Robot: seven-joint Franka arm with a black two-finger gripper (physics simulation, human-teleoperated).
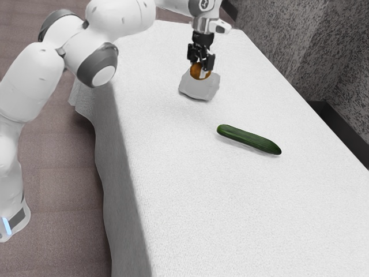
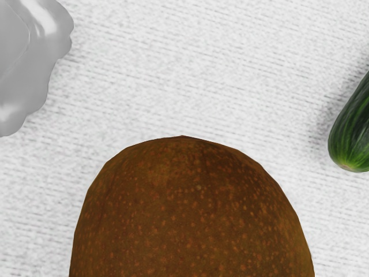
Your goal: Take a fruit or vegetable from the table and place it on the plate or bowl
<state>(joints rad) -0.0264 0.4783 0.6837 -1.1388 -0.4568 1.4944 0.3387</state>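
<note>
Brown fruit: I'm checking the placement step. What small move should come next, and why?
Probably ease the end effector toward the grey dish before lowering. It is shut on the brown fruit, and in the wrist view the dish lies off to one side of the fruit, not beneath it.

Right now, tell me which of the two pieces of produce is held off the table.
The brown fruit, gripped in the gripper close to the grey dish; the green cucumber lies flat on the table.

White cloth-covered table [image 1: 230, 190], brown floor [image 1: 57, 184] beside, speckled grey wall [image 1: 300, 40] behind.
</note>
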